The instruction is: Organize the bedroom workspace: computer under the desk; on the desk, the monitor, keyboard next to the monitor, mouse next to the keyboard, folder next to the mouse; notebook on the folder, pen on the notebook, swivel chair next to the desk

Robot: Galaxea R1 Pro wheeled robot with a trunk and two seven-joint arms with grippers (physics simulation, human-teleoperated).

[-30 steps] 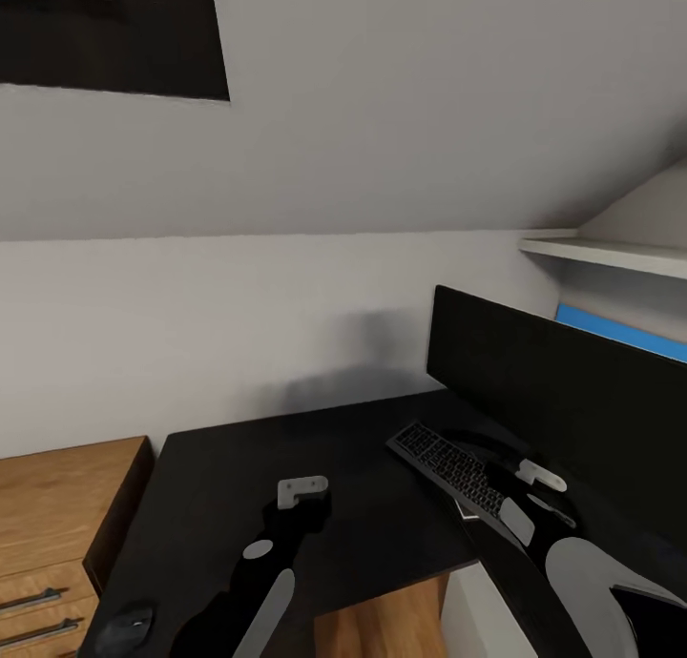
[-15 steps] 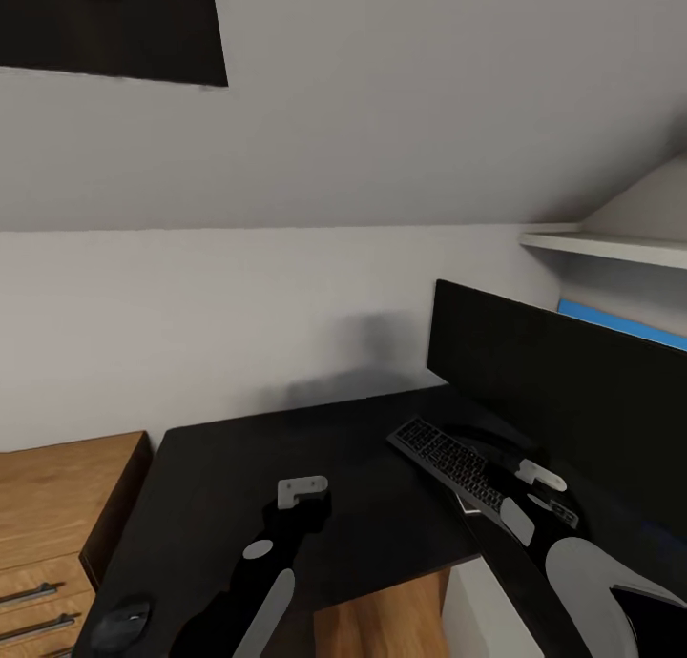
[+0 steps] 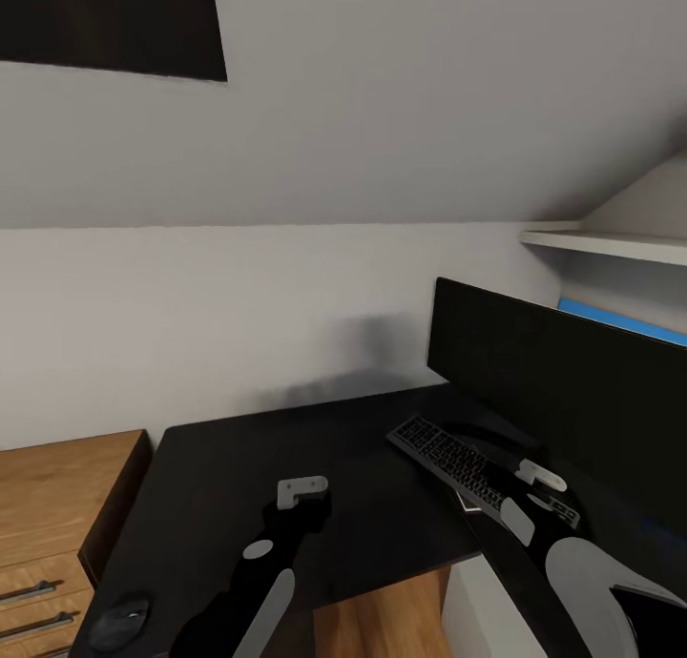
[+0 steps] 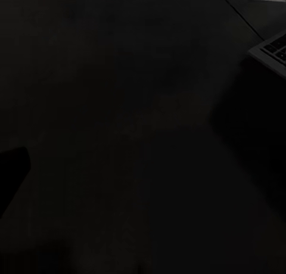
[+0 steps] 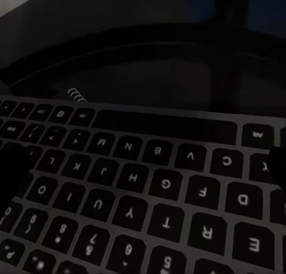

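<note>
The black desk (image 3: 239, 467) carries a wide dark monitor (image 3: 563, 400) at the right, with the dark keyboard (image 3: 444, 460) lying slanted in front of it. My right gripper (image 3: 485, 484) hovers open low over the keyboard (image 5: 149, 184), a dark finger (image 5: 12, 170) showing at each side of the keys. A small wire spiral (image 5: 76, 95) peeks out past the keyboard's far edge. The black mouse (image 3: 119, 624) rests at the desk's near left corner. My left gripper (image 3: 313, 479) hangs open over bare desk (image 4: 131, 125), one finger (image 4: 12, 178) visible, the keyboard's corner (image 4: 271, 47) close by.
Wooden drawers (image 3: 48, 505) stand against the desk's left side. A white shelf (image 3: 611, 248) juts from the wall above the monitor, and a blue strip (image 3: 620, 322) shows behind the screen. A white panel (image 3: 477, 610) and wooden floor (image 3: 382, 620) lie below the desk's front edge.
The view of the room has shifted up a little, so the camera moved. Keyboard and mouse keep their places relative to the desk.
</note>
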